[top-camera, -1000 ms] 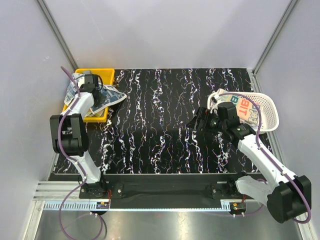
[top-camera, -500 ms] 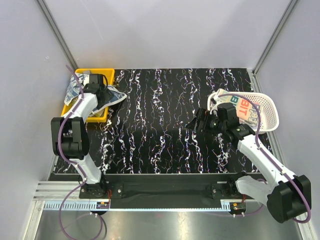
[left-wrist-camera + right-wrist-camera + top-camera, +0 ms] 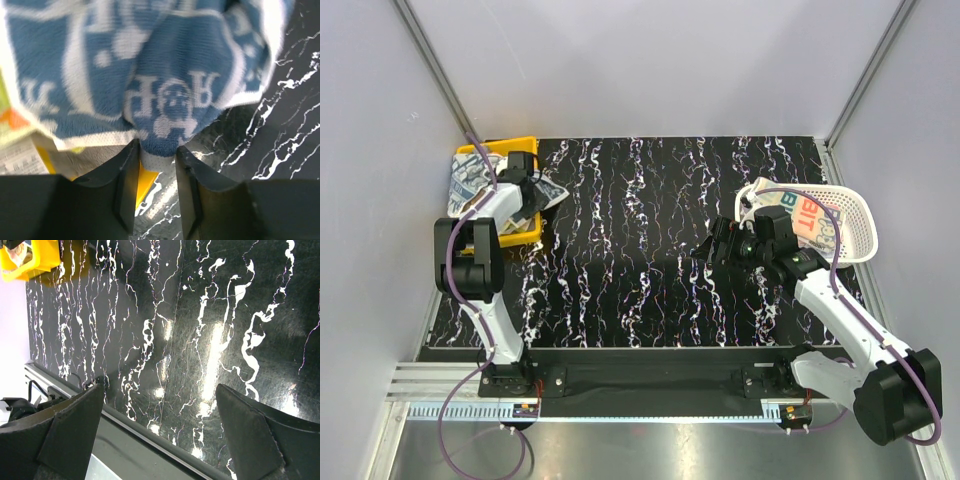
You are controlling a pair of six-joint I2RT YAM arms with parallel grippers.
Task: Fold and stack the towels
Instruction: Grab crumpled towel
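blue-and-white patterned cloth towel (image 3: 165, 75) is sitting pinched between the left pincer's (image 3: 156, 150) narrowed fingers, over the black white-veined table (image 3: 280, 125) and yellow plastic bin (image 3: 495, 147) beneath it; the right pincer (image 3: 160, 390) is gaping wide, empty.

blue-white towel (image 3: 165, 75) cropped, yellow bin (image 3: 510, 146) mostly covered

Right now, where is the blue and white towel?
Top view, far left: the blue and white towel hangs over the yellow bin's right edge, a fold between the left gripper's jaws.
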